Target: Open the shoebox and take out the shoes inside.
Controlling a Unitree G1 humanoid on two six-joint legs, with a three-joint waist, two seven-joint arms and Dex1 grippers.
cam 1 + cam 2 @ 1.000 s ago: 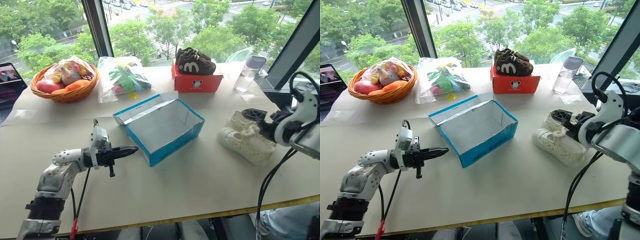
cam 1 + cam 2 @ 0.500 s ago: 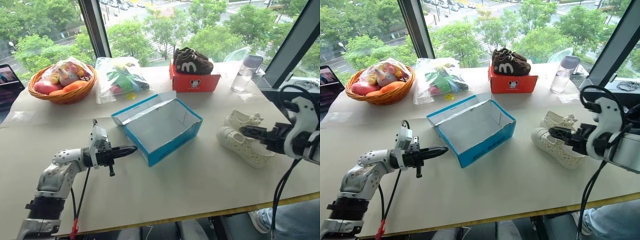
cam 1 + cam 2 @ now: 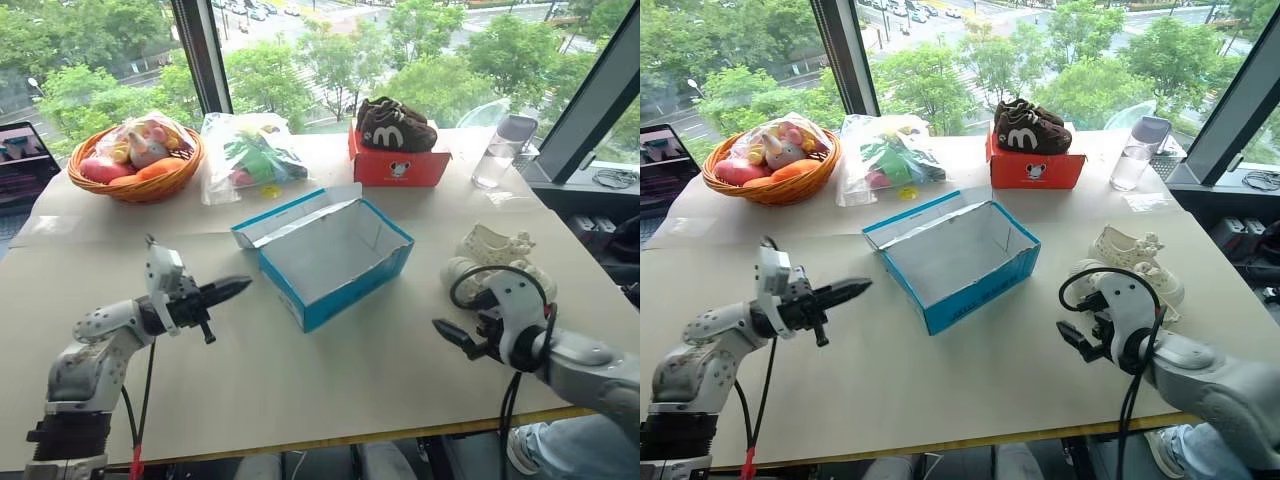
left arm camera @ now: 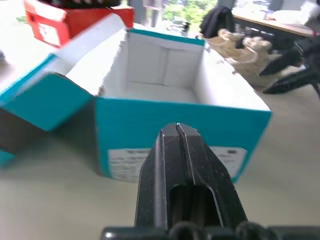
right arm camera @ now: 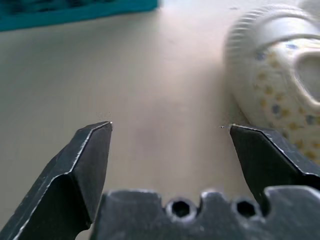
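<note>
left eye view: two grippers near, left gripper (image 3: 240, 287) pressed together, right gripper (image 3: 448, 335) spread, now lower and off the two shoes (image 3: 497, 250). one empty shoebox (image 3: 335, 262) mid-table, shoes beside it.

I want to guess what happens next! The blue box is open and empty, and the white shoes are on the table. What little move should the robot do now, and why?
Probably just draw the right gripper back and rest. The shoebox stands open and empty, both shoes lie on the table beside it, and the gripper's fingers are open, holding nothing. The job looks done.
</note>
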